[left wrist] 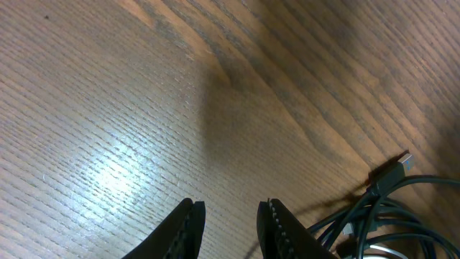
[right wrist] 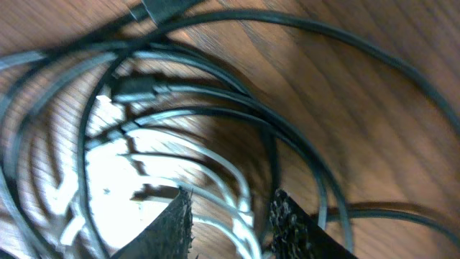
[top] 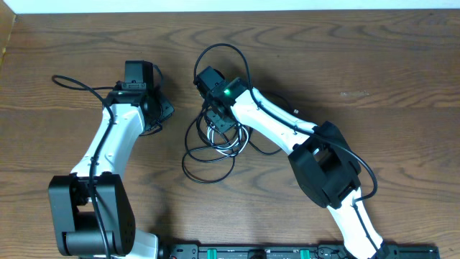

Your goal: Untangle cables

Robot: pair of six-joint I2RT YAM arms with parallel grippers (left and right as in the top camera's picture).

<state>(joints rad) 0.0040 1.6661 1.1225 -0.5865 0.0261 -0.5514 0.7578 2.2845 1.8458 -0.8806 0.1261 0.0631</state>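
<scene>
Location: the cables lie in one loose heap near the middle of the surface, directly under the right arm's wrist and just beside the left arm's.

Fingers: the left gripper is released. Its fingers stand apart over bare wood with nothing between them. The right gripper is also parted and sits low over the heap. Strands of the white cable run through the gap, but neither finger is seen pressing on them.

Handling, as judged: the cords are thin, light and limp. They will drag and slide on the wood, not lift as a body, and loops will catch on one another. A smooth jacket may slip through a light pinch. The short white cable is the likeliest first hold, taken on a free stretch clear of any crossing. The plug at the heap's edge offers a second, firmer hold.

Orientation: the heap is roughly round in the overhead view, with overlapping loops and no clear long axis. In the left wrist view the plug points up and to the right, away from the coils. A second plug lies inside the loops, roughly level across the right wrist view.
</scene>
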